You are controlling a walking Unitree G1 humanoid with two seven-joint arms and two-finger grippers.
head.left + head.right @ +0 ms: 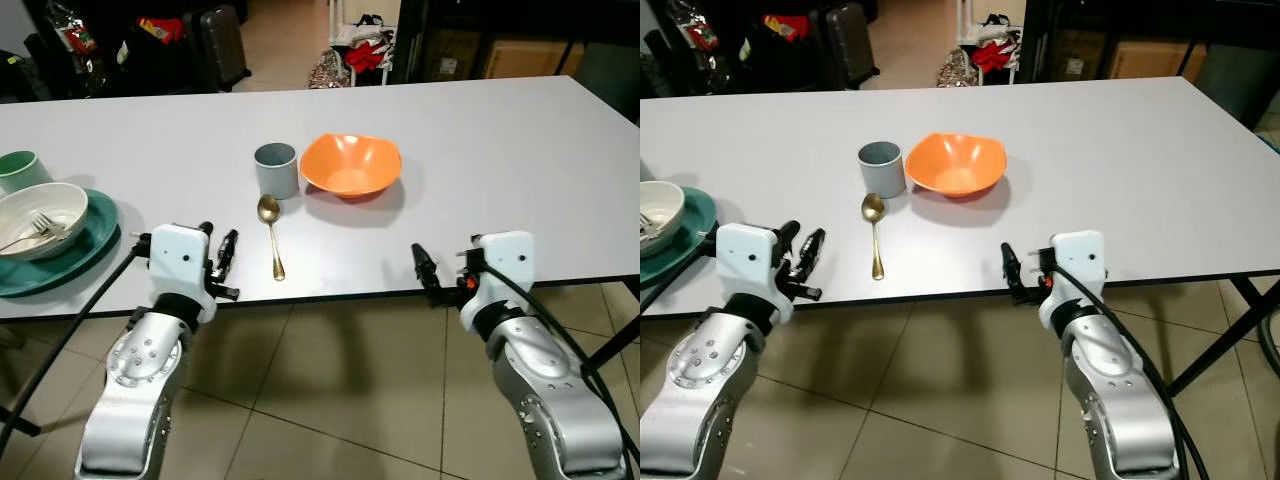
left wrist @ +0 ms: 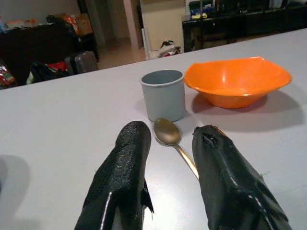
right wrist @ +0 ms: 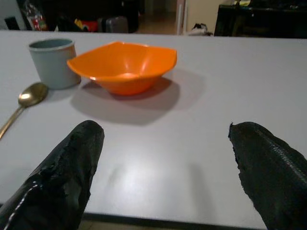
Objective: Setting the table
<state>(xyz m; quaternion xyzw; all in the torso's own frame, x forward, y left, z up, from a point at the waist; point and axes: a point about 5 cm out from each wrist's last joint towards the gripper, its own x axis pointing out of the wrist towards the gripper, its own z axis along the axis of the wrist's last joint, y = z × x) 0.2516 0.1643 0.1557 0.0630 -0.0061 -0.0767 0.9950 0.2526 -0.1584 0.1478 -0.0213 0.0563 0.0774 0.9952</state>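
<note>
An orange bowl (image 1: 350, 165) sits mid-table with a grey cup (image 1: 276, 170) just to its left. In front of the cup lies a gold spoon (image 1: 271, 236), its handle pointing toward the near edge. My left gripper (image 1: 218, 245) hovers low over the table's near edge, left of the spoon. It is open and holds nothing; the left wrist view has the spoon (image 2: 169, 135) just beyond its fingertips (image 2: 132, 143). My right gripper (image 1: 438, 272) is at the near edge, in front of and right of the bowl (image 3: 122, 67), wide open and empty.
At the table's left end a white bowl (image 1: 50, 212) holding a fork rests on a teal plate (image 1: 85, 250), with a green mug (image 1: 20, 170) behind it. The white table (image 1: 500, 150) is bare to the right. Bags and dark furniture stand beyond the far edge.
</note>
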